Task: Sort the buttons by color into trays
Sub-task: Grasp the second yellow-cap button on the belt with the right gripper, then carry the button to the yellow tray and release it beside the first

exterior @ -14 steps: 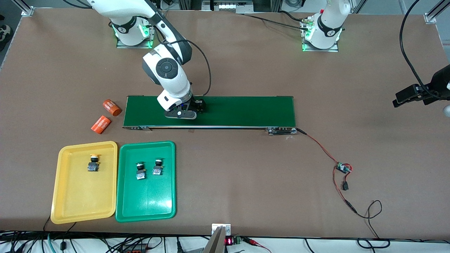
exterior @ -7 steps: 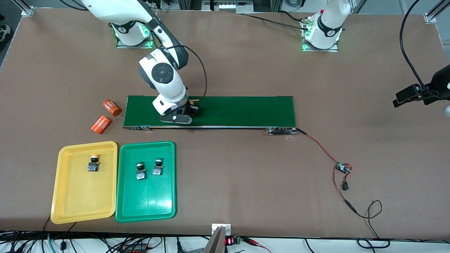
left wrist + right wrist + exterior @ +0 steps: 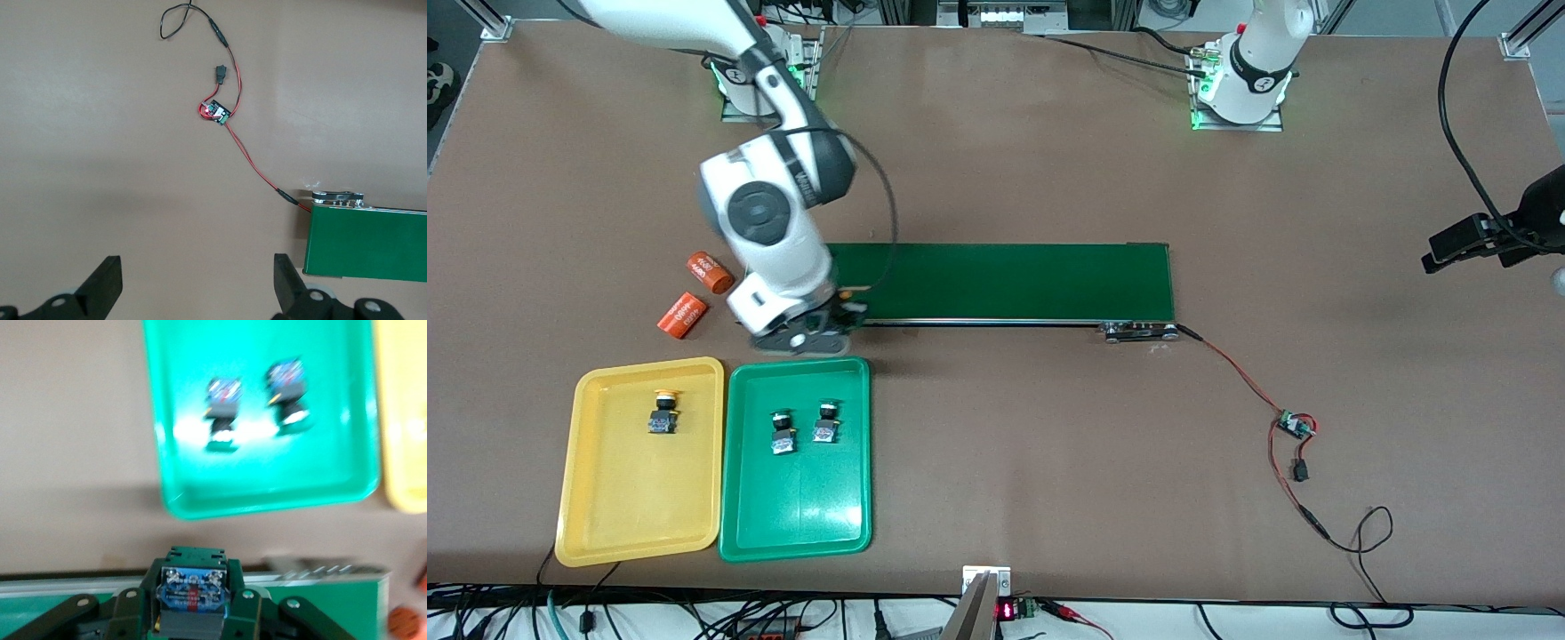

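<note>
Right gripper (image 3: pixel 811 333) in air over table strip between conveyor belt (image 3: pixel 996 282) and green tray (image 3: pixel 796 458), fingers clenched on button (image 3: pixel 192 593); cap colour can't tell. Green tray holds two green-cap buttons (image 3: pixel 783 434) (image 3: pixel 826 423), side by side, apart. Yellow tray (image 3: pixel 640 460) touching green tray, holds one yellow-cap button (image 3: pixel 663 413). Two orange cylinders (image 3: pixel 710 272) (image 3: pixel 682 315) on table off belt's end, toward right arm's end. Left gripper (image 3: pixel 193 283) waits over bare table at left arm's end, jaws released, wide apart. Small circuit board (image 3: pixel 1293 425) with red wires near belt's other end.

yellow button (image 3: pixel 663 412) in yellow tray (image 3: pixel 596 516), two green (on their sides) (image 3: pixel 783 433) in green tray (image 3: pixel 800 524)
</note>
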Controlling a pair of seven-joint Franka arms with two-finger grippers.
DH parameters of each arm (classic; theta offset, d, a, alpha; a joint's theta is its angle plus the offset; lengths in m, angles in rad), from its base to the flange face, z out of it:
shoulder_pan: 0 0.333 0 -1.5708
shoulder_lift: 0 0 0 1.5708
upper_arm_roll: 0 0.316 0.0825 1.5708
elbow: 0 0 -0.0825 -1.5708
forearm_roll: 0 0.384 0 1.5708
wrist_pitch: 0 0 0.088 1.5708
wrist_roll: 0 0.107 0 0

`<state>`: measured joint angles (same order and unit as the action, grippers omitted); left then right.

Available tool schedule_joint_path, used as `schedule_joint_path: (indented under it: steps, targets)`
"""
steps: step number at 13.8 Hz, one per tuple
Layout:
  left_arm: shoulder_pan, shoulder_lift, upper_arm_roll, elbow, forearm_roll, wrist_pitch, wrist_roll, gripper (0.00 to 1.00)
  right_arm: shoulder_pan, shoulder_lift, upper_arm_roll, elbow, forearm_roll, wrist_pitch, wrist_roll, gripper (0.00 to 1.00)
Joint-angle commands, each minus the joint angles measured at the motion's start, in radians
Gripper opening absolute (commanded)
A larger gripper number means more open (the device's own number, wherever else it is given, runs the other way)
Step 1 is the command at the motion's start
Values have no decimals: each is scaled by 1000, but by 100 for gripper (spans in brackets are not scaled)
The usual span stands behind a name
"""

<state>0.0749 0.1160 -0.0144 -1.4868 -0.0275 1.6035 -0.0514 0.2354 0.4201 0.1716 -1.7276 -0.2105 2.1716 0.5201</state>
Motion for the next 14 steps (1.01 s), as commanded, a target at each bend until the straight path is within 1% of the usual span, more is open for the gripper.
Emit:
schedule_joint_path:
  steps: [1, 3, 5, 6, 8, 9, 14]
  targets:
    - [0, -21, 1, -20, 21, 9, 19, 100, -112, 64, 2, 71, -4, -19, -113, 1]
    - [0, -22, 1, -18, 21, 9, 19, 100, -189, 113, 2, 105, -4, -15, -225, 2]
    - [2, -22, 1, -18, 21, 9, 19, 100, -246, 166, 2, 147, -6, -7, -290, 2]
    - [2, -22, 1, -18, 21, 9, 19, 100, -266, 196, 2, 175, -7, -6, -317, 2]
    - [0, -21, 1, -18, 21, 9, 19, 100, -294, 279, 2, 264, -10, -1, -347, 2]
    - [0, -22, 1, -18, 21, 9, 19, 100, -303, 307, 2, 285, -10, 7, -365, 2]
    - [0, -21, 1, -18, 21, 10, 19, 100, -318, 364, -23, 289, -17, 117, -419, 4]
